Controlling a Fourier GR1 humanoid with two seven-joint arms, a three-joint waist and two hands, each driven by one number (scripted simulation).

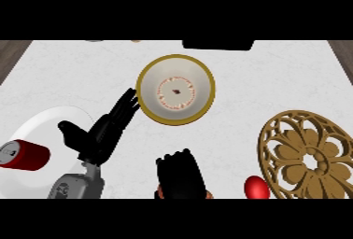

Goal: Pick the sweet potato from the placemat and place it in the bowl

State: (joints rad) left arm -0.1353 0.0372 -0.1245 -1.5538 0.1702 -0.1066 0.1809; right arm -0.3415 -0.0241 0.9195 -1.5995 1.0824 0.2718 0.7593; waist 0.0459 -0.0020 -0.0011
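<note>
Nearest, right hand (180, 170) curled round the sweet potato (160, 193) — mostly hidden, orange peeking out at bottom edge, left of the placemat (307, 156). Left hand (103, 130) open, fingers straight, tips just beside gold-rimmed bowl (196, 74) — farther back on counter (276, 74).

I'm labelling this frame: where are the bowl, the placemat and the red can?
bowl (198, 80), head view, pale inner wall.
placemat (293, 156), head view, carved petal near its middle.
can (31, 157), head view, red side.
</note>
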